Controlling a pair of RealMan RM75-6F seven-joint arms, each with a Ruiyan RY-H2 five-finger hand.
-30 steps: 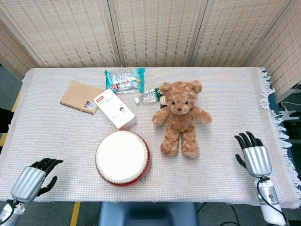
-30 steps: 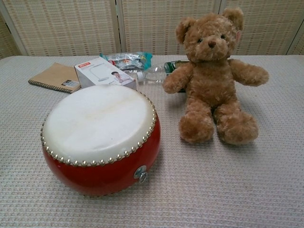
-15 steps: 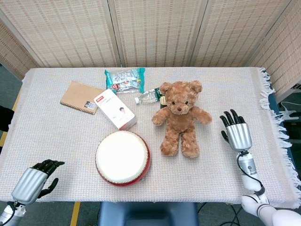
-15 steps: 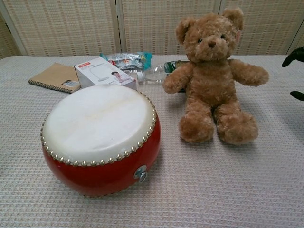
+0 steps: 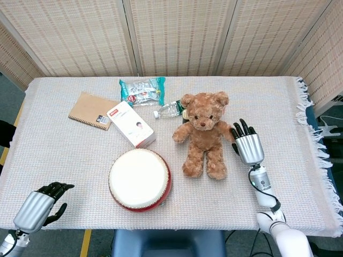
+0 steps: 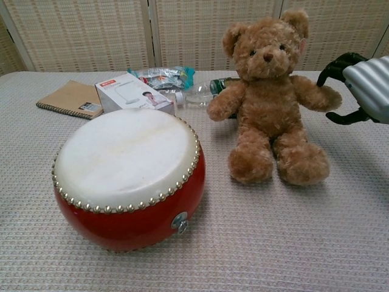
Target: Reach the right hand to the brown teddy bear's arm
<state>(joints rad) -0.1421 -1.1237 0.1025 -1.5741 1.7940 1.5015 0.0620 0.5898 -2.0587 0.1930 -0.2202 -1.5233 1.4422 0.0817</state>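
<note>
One right hand (image 5: 248,146), fingers (image 6: 338,64) spread wide, now closer, at brown teddy bear's arm (image 6: 316,95).

Right hand (image 5: 248,145) extended forward, fingers spread and uncurled; left hand (image 5: 37,206) low, fingers curled.

red drum (image 5: 140,180), white box (image 5: 131,124), notebook (image 5: 92,110), snack packet (image 5: 142,90), bottle (image 5: 171,110) on cloth-covered table (image 5: 64,155).

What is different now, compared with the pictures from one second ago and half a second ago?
The right hand moved forward and inward from the table's near right edge to the brown teddy bear's arm; its fingers now are open beside the paw, and the bear seems slightly nudged. The left hand, red drum, white box and notebook stayed put.
</note>
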